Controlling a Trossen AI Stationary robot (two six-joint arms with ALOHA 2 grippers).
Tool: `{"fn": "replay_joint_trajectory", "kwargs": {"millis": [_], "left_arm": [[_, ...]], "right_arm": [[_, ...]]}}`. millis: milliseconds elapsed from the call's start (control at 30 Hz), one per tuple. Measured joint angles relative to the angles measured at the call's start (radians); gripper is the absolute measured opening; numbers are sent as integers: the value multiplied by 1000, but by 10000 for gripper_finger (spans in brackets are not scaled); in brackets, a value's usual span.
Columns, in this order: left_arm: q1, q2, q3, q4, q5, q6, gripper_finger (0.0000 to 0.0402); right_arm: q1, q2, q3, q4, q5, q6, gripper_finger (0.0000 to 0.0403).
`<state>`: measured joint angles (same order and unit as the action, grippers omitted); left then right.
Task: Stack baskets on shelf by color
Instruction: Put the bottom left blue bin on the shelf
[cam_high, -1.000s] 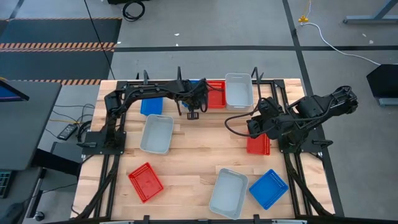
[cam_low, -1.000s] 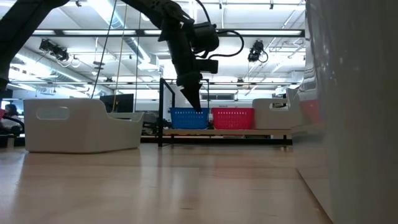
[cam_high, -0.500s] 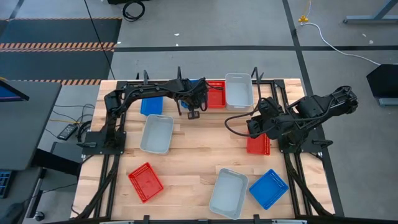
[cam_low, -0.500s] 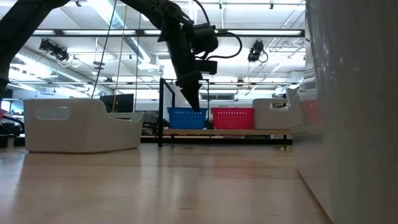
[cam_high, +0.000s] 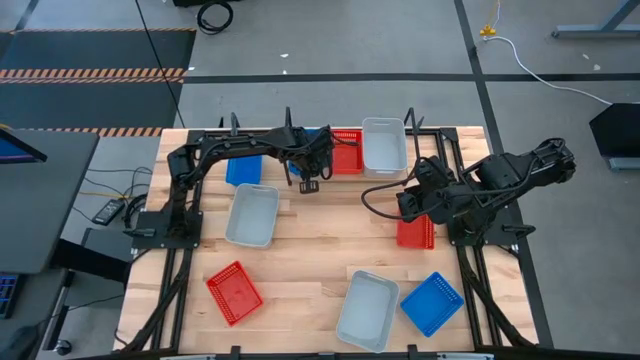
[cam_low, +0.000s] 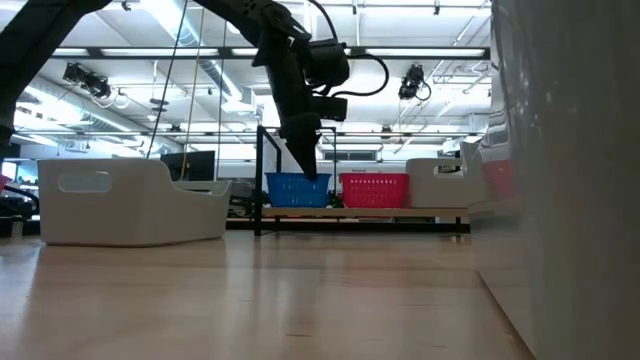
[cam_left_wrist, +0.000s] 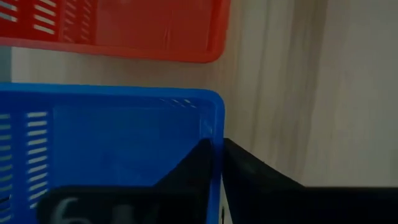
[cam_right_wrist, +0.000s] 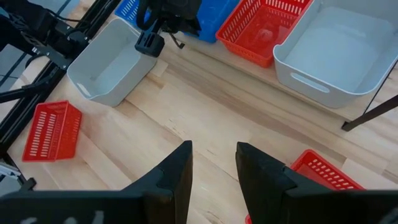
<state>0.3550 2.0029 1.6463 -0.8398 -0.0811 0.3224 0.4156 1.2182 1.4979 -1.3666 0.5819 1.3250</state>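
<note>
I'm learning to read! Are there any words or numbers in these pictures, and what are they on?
No text here can be read.
Pale marks low on the dark body of the left claw: too blurred to read.
Blue mesh plastic basket and red mesh plastic basket: no labels show.

Blue basket (cam_left_wrist: 112, 149): cut off at the left wrist view's edge.
Left gripper (cam_high: 312, 160): fingertips hidden behind the arm in the high view.
Low view: blurred pale wall (cam_low: 570, 180) blocks the right.

no readable text, labels or numbers anywhere
</note>
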Motion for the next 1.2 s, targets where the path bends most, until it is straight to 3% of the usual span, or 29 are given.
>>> {"fn": "replay_joint_trajectory", "kwargs": {"millis": [300,600,967,1200], "left_arm": [[-6,0,0,-12,0,38,26],[-6,0,0,-11,0,114,50],[-5,0,0,4,0,137,30],[-5,0,0,16,0,138,41]], "right_arm": [[0,0,0,0,0,-12,129],[0,0,0,0,3,-12,129],[0,0,0,0,4,-12,129],[-1,0,0,0,5,-12,129]]}}
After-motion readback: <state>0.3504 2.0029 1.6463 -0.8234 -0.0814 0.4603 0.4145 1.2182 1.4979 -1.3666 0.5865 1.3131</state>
